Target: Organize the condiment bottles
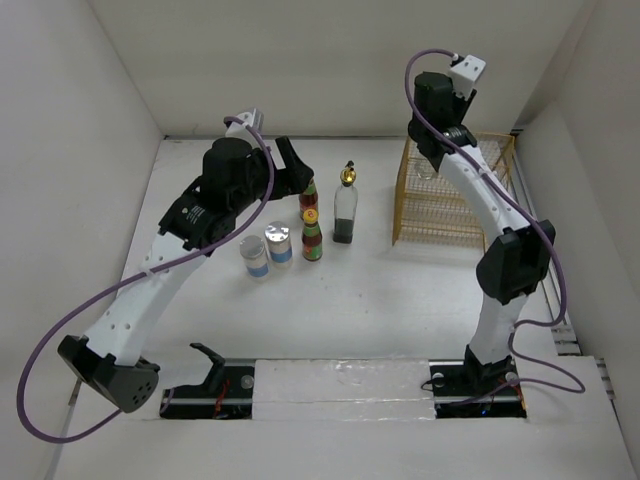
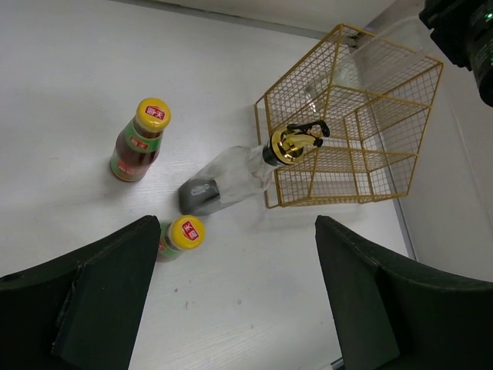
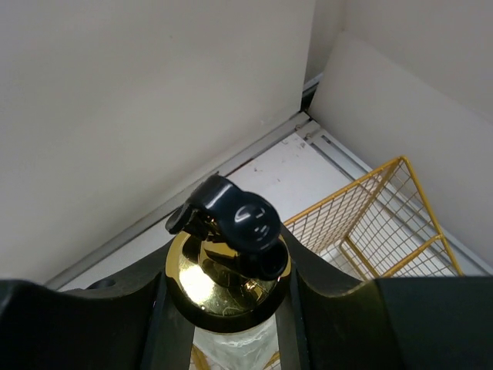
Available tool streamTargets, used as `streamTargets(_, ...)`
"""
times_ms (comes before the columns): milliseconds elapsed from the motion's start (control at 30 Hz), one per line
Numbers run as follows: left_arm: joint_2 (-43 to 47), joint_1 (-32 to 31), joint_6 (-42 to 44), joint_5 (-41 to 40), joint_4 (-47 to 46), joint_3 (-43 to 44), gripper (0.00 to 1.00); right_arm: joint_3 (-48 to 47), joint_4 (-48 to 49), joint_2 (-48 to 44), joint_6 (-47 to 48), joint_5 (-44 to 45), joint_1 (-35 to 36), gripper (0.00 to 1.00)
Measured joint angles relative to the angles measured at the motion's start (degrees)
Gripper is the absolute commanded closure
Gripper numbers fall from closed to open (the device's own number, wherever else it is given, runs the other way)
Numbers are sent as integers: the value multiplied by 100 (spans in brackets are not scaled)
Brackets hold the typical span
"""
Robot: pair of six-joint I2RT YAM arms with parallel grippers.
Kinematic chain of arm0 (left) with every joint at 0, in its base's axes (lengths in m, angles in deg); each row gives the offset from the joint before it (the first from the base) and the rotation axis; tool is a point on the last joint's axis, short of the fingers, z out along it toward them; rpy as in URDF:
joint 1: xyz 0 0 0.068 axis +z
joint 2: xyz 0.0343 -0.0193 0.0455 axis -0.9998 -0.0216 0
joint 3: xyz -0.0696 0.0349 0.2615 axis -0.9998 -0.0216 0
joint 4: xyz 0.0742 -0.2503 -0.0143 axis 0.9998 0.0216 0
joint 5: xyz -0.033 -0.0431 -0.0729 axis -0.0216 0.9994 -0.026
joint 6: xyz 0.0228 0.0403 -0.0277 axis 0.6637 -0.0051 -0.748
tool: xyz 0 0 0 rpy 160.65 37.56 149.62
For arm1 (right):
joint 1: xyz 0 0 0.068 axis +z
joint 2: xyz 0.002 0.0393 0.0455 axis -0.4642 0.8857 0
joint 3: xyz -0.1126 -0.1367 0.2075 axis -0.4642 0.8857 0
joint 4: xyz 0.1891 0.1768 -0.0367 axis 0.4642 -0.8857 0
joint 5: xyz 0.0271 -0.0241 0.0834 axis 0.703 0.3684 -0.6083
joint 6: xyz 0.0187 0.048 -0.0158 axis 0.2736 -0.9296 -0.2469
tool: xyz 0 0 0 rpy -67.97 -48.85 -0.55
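A glass bottle [image 3: 231,345] is clamped at its gold stopper [image 3: 202,287] by the right gripper [image 3: 223,304] — held upright, over the wire rack [image 3: 400,202].

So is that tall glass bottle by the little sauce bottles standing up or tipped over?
Upright: the tall glass bottle stands on its base, gold stopper on top.

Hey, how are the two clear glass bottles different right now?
The free glass bottle stands on the table, untouched, near the sauce bottles; the held glass bottle is clamped at its stopper by the right tool, by the wire basket. Both are clear with gold stoppers.
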Motion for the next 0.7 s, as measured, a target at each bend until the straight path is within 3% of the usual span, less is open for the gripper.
streamTargets(300,2,0,-22,39,2,-122,22,966,-9,-146,-511,-116,-109,100)
streamTargets(400,0,0,-31,42,7,-131,22,1088,-144,-146,-728,-240,-168,91)
streamTargets(567,2,0,-68,76,4,-133,22,1193,-173,-181,-916,-317,-219,54)
streamTargets(633,2,0,-72,81,2,-133,22,1211,-181,-225,-977,-391,-240,45)
streamTargets(700,2,0,-70,79,2,-133,22,1204,-197,-267,-1021,-474,-243,26)
